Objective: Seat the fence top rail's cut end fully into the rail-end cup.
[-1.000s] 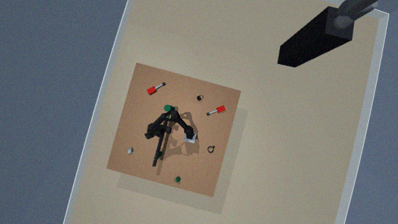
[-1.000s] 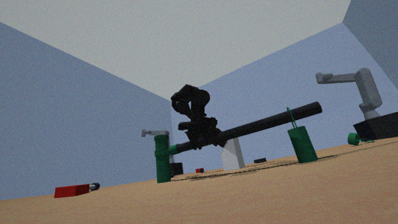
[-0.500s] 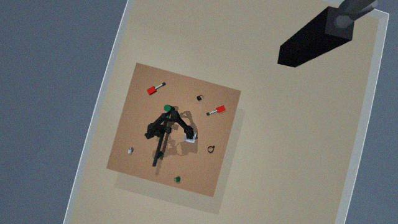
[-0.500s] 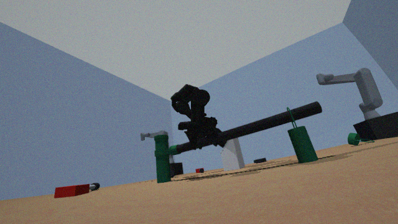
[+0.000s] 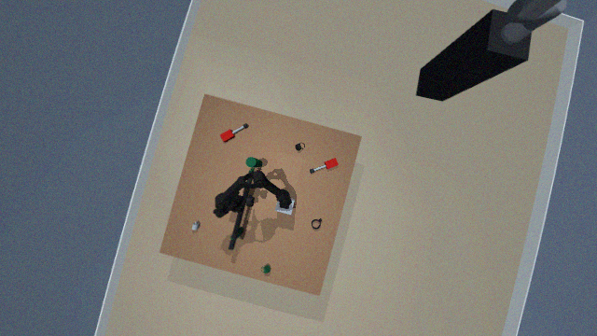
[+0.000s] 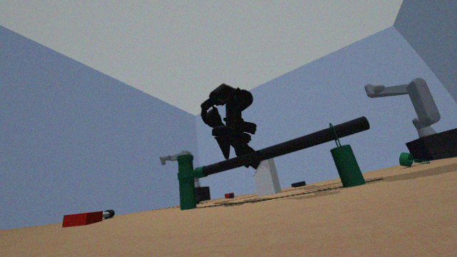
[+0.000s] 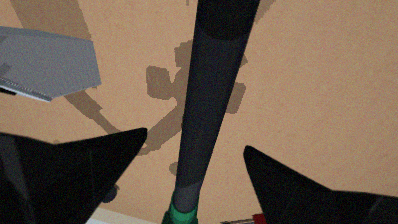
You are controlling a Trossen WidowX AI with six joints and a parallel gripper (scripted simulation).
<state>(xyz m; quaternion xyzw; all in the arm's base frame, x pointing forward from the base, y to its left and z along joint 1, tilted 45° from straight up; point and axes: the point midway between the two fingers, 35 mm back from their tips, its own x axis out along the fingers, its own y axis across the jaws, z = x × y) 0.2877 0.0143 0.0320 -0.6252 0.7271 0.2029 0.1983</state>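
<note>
The dark top rail [image 5: 232, 242] [image 6: 296, 143] [image 7: 215, 85] slopes down to the big green post [image 5: 251, 161] [image 6: 187, 194]. Its cut end meets the green rail-end cup [image 6: 200, 171] [image 7: 184, 216] and appears inside its mouth; the depth is hidden. The brace band [image 6: 185, 175] sits below the post cap, about a third of the way down. The rail's other end passes through the wire loop [image 6: 334, 133] on the small green post [image 6: 348, 165]. My gripper [image 5: 248, 202] [image 6: 241, 163] [image 7: 196, 141] is open, its fingers on either side of the rail, with gaps visible in the wrist view.
The arm's pale base [image 5: 285, 210] [image 6: 268, 180] stands beside the rail. Red-handled tools [image 5: 227, 135] [image 5: 331, 163], a black ring clamp [image 5: 316, 224], a small dark fitting [image 5: 298, 147], a grey piece [image 5: 195, 226] and a green loop cap [image 5: 266, 269] [image 6: 405, 159] lie around.
</note>
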